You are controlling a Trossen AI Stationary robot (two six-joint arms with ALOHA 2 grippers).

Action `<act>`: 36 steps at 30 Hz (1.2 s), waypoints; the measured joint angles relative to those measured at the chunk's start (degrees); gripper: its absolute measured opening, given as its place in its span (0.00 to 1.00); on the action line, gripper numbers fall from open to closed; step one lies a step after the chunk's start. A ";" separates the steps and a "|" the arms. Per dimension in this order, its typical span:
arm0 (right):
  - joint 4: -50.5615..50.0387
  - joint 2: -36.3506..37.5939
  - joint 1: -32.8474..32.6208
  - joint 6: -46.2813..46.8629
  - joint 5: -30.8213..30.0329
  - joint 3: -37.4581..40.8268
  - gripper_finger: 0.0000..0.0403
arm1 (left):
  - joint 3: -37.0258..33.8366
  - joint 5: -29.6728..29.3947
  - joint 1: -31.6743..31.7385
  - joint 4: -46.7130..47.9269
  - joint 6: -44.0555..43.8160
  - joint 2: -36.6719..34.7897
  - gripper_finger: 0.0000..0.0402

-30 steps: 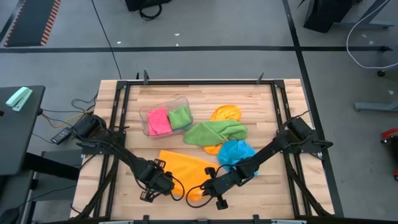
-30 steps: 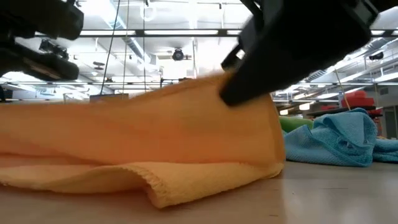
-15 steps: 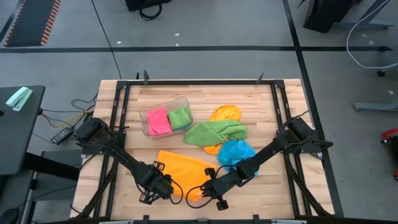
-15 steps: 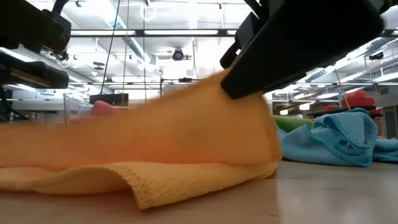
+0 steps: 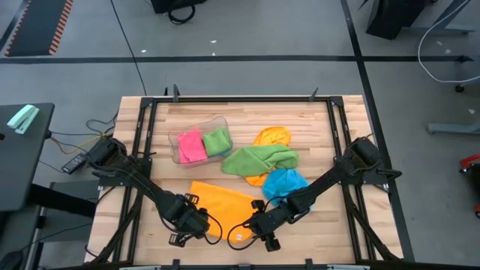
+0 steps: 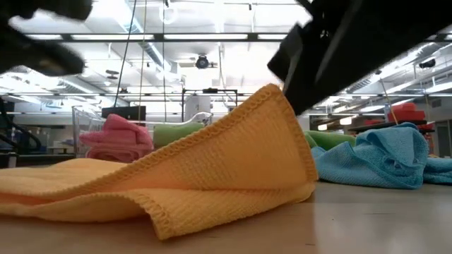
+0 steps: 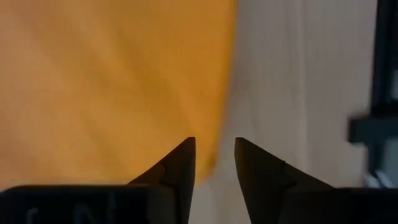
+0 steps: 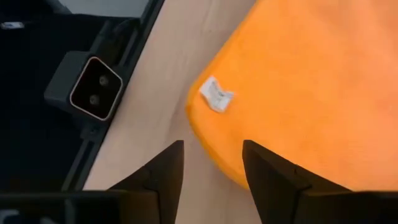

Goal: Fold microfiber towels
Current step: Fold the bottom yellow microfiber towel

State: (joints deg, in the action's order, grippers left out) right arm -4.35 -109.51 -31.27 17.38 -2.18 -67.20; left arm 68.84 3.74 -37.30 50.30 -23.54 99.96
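Orange towel [image 5: 221, 204], hands [image 7: 212, 163] [image 8: 210, 163] parted above it

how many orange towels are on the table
2: one orange towel spread at the front between both grippers, another orange towel partly under the green towel. More could be hidden.

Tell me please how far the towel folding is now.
Done: a pink towel and a green one sit folded in the clear tub. In hand: the orange towel, folded over, left gripper and right gripper open above it. Left: loose green, blue and second orange towels.
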 joint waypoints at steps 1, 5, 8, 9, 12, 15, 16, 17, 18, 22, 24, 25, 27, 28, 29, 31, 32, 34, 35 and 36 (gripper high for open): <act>-0.14 0.73 0.00 -1.12 -1.01 0.00 0.43 | 0.02 -2.50 0.00 -0.14 0.65 -0.20 0.29; -0.24 2.29 -0.01 -5.57 -5.41 0.60 0.43 | -0.24 -14.18 0.02 -1.14 2.19 -0.24 0.27; 0.65 2.21 0.54 -7.30 -8.24 1.97 0.43 | -1.54 -18.84 0.75 -4.17 3.16 -0.24 0.26; 1.89 2.11 0.87 -7.44 -8.60 2.65 0.43 | -2.08 -19.02 1.05 -5.44 3.25 -0.24 0.25; 4.07 2.01 1.87 -7.12 -9.77 4.84 0.43 | -4.44 -19.16 2.14 -10.72 3.74 -0.24 0.24; 5.18 1.94 2.60 -7.07 -10.63 5.92 0.43 | -6.95 -19.15 3.56 -12.94 3.83 -0.24 0.25; 5.48 1.94 2.85 -7.13 -11.23 6.54 0.43 | -7.75 -19.18 4.09 -13.05 3.78 -0.24 0.25; 6.02 1.94 3.08 -7.24 -11.98 7.46 0.43 | -8.55 -19.16 4.65 -12.96 3.57 -0.24 0.25; 6.93 1.94 3.39 -7.32 -12.38 8.39 0.43 | -9.39 -19.18 5.09 -12.86 3.22 -0.24 0.25; 10.07 1.94 5.47 -6.29 -12.83 11.68 0.43 | -12.40 -18.98 6.29 -12.24 1.71 -0.24 0.24; 9.36 1.88 6.57 -5.29 -12.98 13.18 0.43 | -13.41 -18.08 6.40 -11.80 0.92 -0.24 0.23; 9.38 1.85 6.97 -5.13 -12.99 13.50 0.43 | -13.70 -17.62 6.38 -11.89 0.54 -0.30 0.23; 10.06 1.87 7.55 -5.45 -12.98 13.79 0.43 | -14.07 -17.13 6.39 -11.72 -0.07 -0.39 0.22; 9.93 1.87 7.78 -5.73 -12.97 13.87 0.43 | -14.18 -17.06 6.26 -11.75 -0.61 -0.39 0.22; 9.55 1.87 8.14 -6.35 -12.96 13.90 0.43 | -14.33 -17.08 6.15 -11.78 -1.55 -0.43 0.21; 9.36 2.11 8.89 -8.01 -12.94 13.90 0.43 | -14.38 -17.05 5.90 -11.40 -3.44 -0.44 0.21; 9.30 2.33 9.41 -8.70 -12.96 13.88 0.43 | -14.38 -16.97 5.70 -11.00 -4.68 -0.44 0.20; 8.13 2.82 10.46 -9.74 -12.92 13.84 0.43 | -14.38 -16.64 5.33 -9.80 -6.52 -0.44 0.20; 6.91 2.96 11.02 -10.03 -12.71 13.84 0.43 | -14.40 -16.37 5.18 -8.78 -7.55 -0.44 0.19; 6.09 2.97 11.62 -10.23 -12.31 13.84 0.43 | -14.40 -15.95 4.88 -7.33 -8.03 -0.44 0.19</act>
State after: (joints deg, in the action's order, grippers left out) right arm 1.74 -106.54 -19.64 7.15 -14.48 -53.36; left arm 54.43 -12.21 -32.42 42.98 -31.57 99.53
